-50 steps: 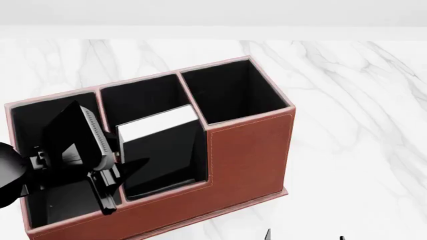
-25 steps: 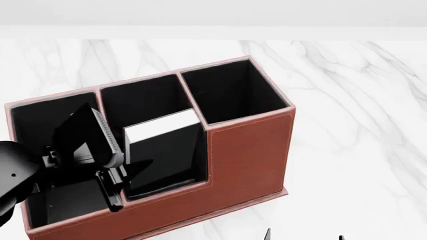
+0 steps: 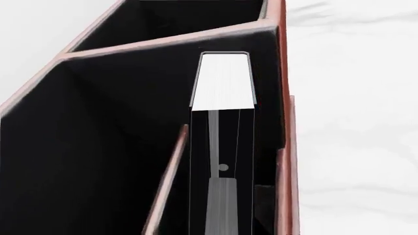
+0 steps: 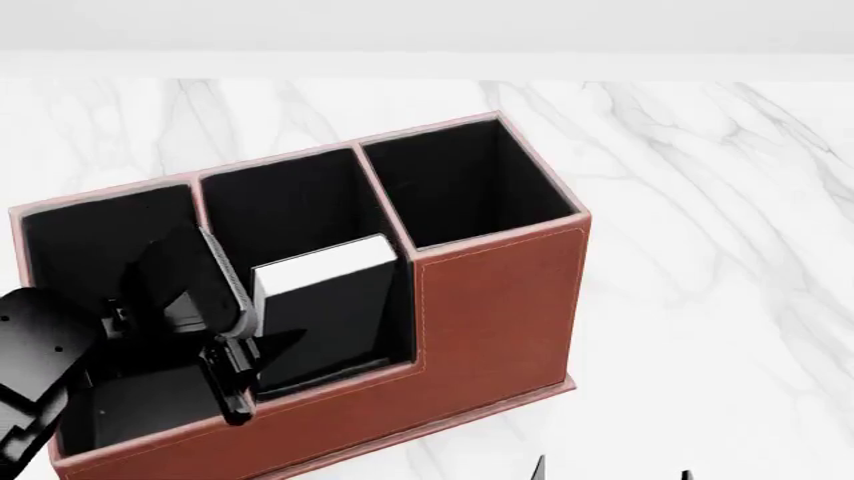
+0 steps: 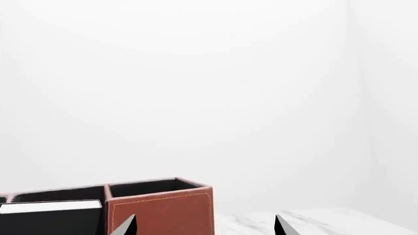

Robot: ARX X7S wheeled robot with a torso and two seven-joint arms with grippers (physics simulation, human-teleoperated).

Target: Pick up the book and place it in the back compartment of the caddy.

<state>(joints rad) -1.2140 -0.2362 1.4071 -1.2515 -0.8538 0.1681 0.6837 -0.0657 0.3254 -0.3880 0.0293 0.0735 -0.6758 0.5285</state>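
Book point(image 4: 324, 300) is being lowered upright into the caddy point(image 4: 494, 310), into the low-walled cell at roughly 6 o'clock of the head view, white page edges up. It is not yet fully down, so its top pokes above the low front wall; the left gripper holds it up.

Left gripper point(image 4: 247, 365) hangs at the book's 9 o'clock side, holding it, over the rim. Fingers look closed on the book, with one finger point(image 3: 222, 205) lying down along the book's edge in the wrist view. I judge it clamping, not released.

Right gripper point(image 5: 205, 227) idle, well apart from the caddy; only two fingertips show with a wide gap, so unclenched, holding nothing.

Surface: white marble-look tabletop point(image 4: 707, 200), grey veins. Room behind is plain white wall point(image 5: 209, 88), featureless.
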